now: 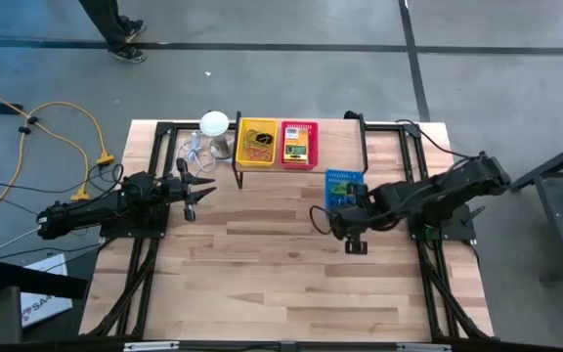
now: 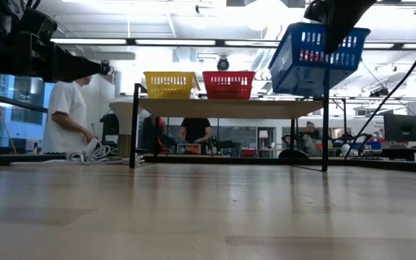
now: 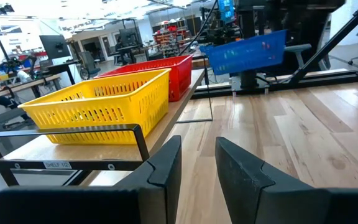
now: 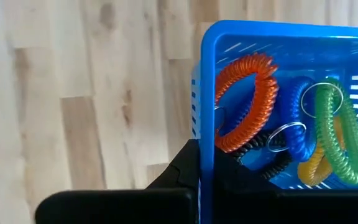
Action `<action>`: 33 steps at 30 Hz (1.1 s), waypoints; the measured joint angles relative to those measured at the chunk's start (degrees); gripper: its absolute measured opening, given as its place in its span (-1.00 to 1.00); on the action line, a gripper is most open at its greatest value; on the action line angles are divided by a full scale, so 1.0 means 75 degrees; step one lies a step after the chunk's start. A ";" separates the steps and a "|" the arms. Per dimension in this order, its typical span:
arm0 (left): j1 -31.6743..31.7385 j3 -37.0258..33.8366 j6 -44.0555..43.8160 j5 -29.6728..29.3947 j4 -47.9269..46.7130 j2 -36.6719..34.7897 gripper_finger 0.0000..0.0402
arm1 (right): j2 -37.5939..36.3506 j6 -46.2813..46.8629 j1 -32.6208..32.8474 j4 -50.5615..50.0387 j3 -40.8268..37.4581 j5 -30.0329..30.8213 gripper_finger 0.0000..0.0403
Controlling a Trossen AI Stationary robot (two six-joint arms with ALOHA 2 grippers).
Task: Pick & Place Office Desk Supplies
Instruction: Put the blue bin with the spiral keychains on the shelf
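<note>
One readable label, "SHELF 10", on black metal shelf frame [image 3: 73, 163]. Right gripper [image 4: 197, 168] pinches blue plastic basket [image 4: 278, 37] rim; left gripper [image 3: 197, 174] spread, 9 o'clock.

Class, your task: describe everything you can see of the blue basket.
The blue basket is a small rectangular tray of bright plastic with slatted, mesh-like walls and a solid rim. It hangs tilted in the air above the wooden table, beside the shelf; the right gripper is shut on its wall. Inside lie coiled wrist bands: orange, green, yellow, black and blue, some with metal key rings.
</note>
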 joint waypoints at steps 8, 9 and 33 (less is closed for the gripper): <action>0.0000 -0.0001 0.0000 -0.0001 0.0001 0.0000 -0.54 | -0.0014 -0.0373 -0.0401 -0.0189 0.0000 0.0025 -0.99; 0.0000 0.0000 0.0000 -0.0002 0.0003 0.0001 -0.54 | -0.0014 -0.0456 -0.0450 -0.0187 0.0000 0.0027 -0.99; 0.0000 -0.0003 0.0000 -0.0001 0.0002 0.0001 -0.54 | -0.0599 -0.2583 -0.2832 0.0199 0.0000 -0.0061 -0.99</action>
